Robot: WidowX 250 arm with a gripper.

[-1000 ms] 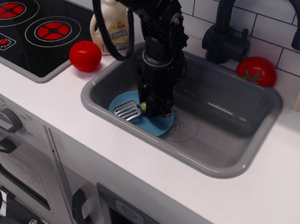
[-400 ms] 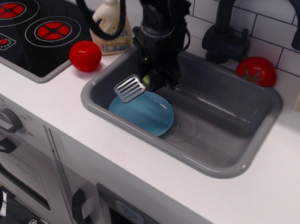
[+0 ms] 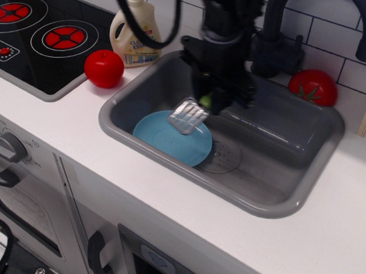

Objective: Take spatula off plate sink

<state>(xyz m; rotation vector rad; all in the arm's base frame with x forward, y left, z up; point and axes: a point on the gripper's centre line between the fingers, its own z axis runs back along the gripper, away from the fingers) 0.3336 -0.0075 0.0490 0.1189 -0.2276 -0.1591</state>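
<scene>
The black gripper (image 3: pixel 210 102) hangs over the grey sink (image 3: pixel 273 204), shut on the lime-green handle of the spatula. The spatula's grey slotted blade (image 3: pixel 188 115) sticks out to the lower left, held in the air above the right part of the light-blue plate (image 3: pixel 164 139). Only a sliver of the green handle shows between the fingers. The plate lies bare on the sink bottom at the left, next to the round drain outline (image 3: pixel 223 156).
A red ball-like toy (image 3: pixel 103 68) and a cleanser bottle (image 3: pixel 135 30) stand left of the sink, beside the black stove top (image 3: pixel 32 33). A dark faucet (image 3: pixel 286 37) and a red tomato (image 3: pixel 313 86) stand behind the sink. White counter runs along the front.
The gripper lifted the spatula off the plate, rose, then carried it to the right. The plate stayed in place.
</scene>
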